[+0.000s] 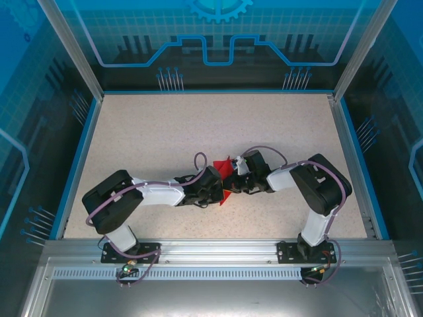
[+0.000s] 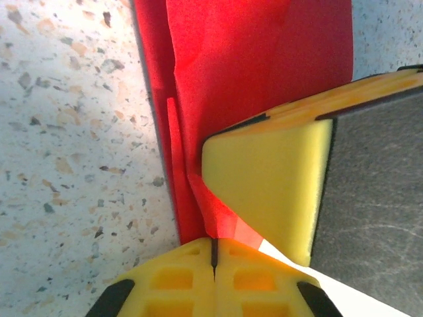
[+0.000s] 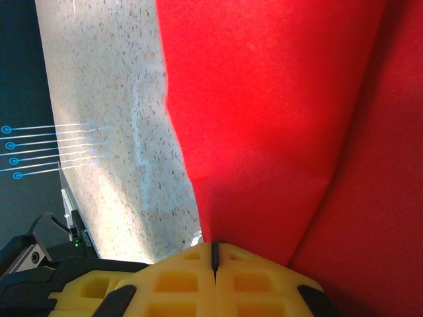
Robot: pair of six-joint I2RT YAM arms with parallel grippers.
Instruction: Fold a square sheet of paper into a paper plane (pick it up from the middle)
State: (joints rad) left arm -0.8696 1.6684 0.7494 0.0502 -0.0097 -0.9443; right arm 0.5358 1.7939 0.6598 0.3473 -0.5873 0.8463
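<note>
Mid-fold, I reckon; no plane shape yet. Left tool (image 2: 213, 249) is closed, pinching the red sheet (image 2: 264, 59) at a creased edge. Right tool (image 3: 213, 254) is clamped on it too, right beside the left one. Sheet sits between both tools, mid-table (image 1: 165, 125), looks partly lifted. Next move: shift both tools together to set the crease without tearing.

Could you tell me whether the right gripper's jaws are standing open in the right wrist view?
No, the right gripper is shut, its jaws meeting on an edge of the red paper.
</note>
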